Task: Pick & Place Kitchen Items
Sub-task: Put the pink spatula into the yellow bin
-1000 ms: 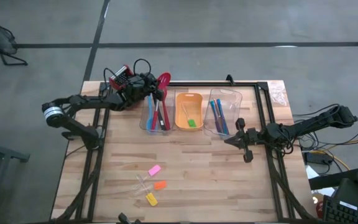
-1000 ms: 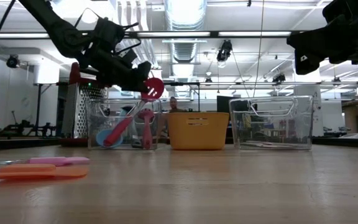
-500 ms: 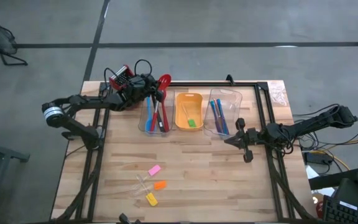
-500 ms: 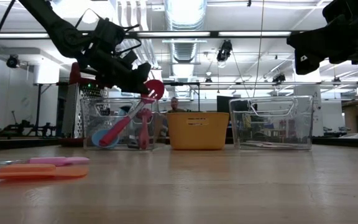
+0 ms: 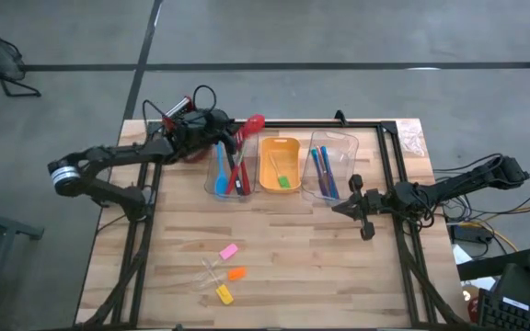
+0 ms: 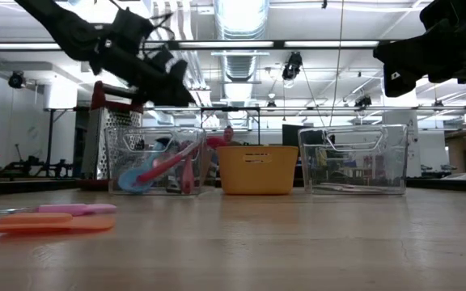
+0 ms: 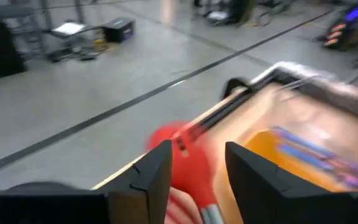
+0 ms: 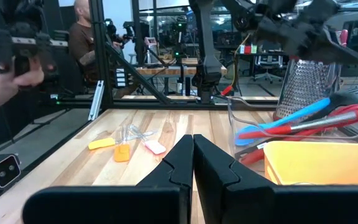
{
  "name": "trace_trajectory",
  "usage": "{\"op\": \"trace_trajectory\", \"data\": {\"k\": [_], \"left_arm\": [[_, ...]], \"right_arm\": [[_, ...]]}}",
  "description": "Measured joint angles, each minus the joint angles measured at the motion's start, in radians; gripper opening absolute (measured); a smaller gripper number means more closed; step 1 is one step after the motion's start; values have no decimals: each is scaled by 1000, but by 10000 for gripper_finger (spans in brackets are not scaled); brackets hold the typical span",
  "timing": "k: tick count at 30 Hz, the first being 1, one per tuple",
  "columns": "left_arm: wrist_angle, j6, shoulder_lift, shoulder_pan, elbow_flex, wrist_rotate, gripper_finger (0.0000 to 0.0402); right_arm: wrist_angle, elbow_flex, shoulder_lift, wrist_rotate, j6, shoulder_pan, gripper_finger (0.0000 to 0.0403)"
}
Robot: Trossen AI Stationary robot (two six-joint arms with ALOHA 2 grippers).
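My left gripper (image 5: 225, 130) hangs open above the far end of the left clear bin (image 5: 219, 180), touching nothing. A red spoon (image 5: 251, 122) lies slanted in that bin with blue and black spoons. Its bowl (image 6: 213, 141) rests on the rim beside the orange tray (image 5: 280, 167), and in the left wrist view the red spoon (image 7: 182, 149) shows beyond the parted fingers. Blue-handled cutlery (image 5: 320, 171) lies in the right clear bin. Pink (image 5: 228, 250), orange (image 5: 236, 273) and yellow (image 5: 224, 294) pieces lie on the near table. My right gripper (image 5: 339, 208) waits shut near the right bin.
A metal box grater with a red handle (image 5: 180, 112) stands at the far left, behind the left bin. A black frame rail (image 5: 339, 122) runs along the table's far edge and down its right side. A person (image 8: 86, 43) stands beyond the table's left side.
My left gripper has opened, let go of the red spoon and risen, drawing back a little toward the table's left edge. The spoon has dropped into the left bin. Its bowl, held high before, now sits lower on the rim beside the orange tray.
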Motion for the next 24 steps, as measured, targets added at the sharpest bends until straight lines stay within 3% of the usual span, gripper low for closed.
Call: {"op": "trace_trajectory", "data": {"k": [11,14,20,24], "left_arm": [[-131,32,-319,-62,-81,209,154],[-129,38,-414,-103,-135,240,154],[-101,3,-571,-199,-252,449,154],[-92,2,-639,-310,-319,462,154]], "right_arm": [[0,0,0,0,0,0,8],[0,0,0,0,0,0,8],[0,0,0,1,0,0,8],[0,0,0,2,0,0,8]]}}
